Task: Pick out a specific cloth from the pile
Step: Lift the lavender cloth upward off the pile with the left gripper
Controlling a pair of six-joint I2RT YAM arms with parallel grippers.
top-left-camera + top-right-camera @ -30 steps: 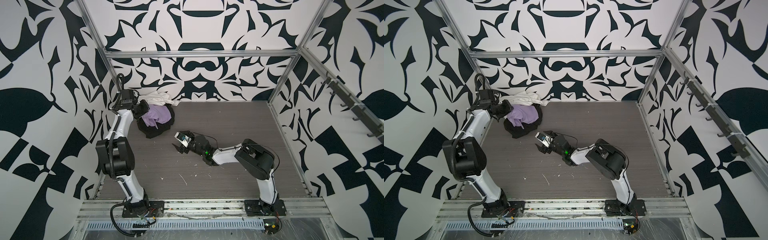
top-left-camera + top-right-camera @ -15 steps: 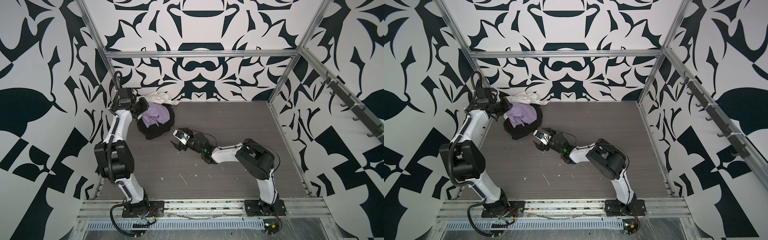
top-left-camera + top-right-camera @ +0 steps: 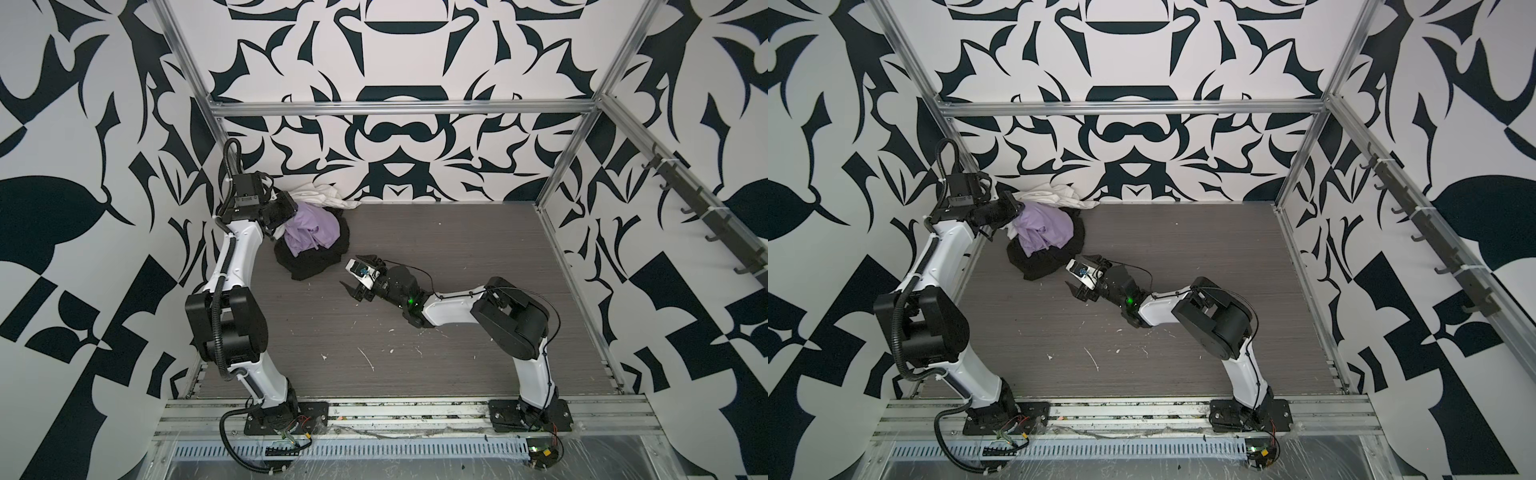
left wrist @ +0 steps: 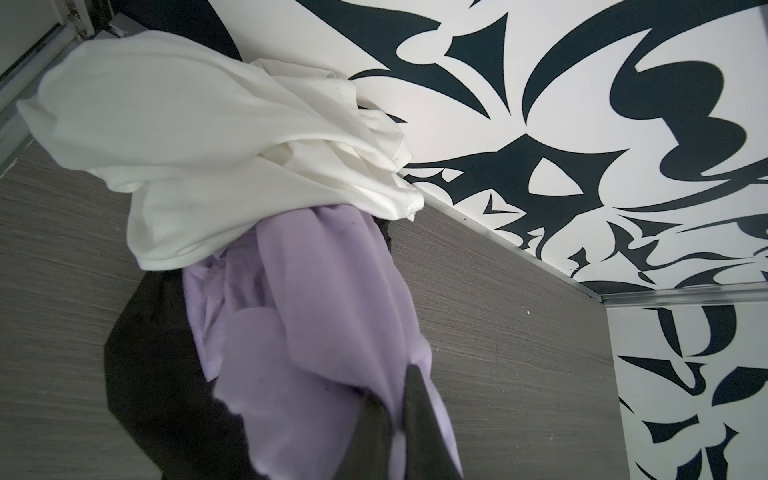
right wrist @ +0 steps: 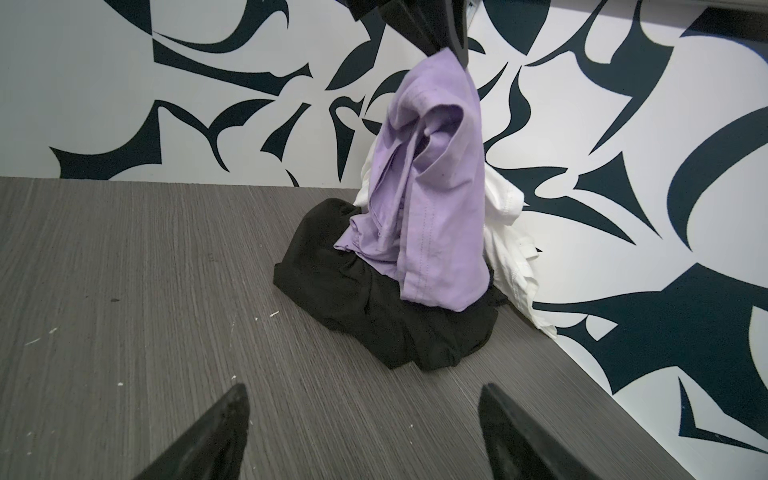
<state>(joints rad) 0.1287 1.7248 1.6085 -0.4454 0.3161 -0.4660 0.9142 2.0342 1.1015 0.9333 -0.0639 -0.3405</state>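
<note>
The right gripper has edged closer to the crumpled black cloth, its jaws spread wide and empty. The left gripper is clamped on the thin, wrinkled lavender fabric cloth. This hangs in long folds with its hem resting on the black cloth, and the off-white cotton cloth sits just behind. The lift should probably go straight up and slowly, until the hem clears without dragging either neighbour.

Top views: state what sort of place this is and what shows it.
Likely a robot test cell, not a home: a left arm and a right arm bolted to a metal base rail, black-and-white patterned walls on an aluminium frame, and a pile of cloths as the work.
</note>
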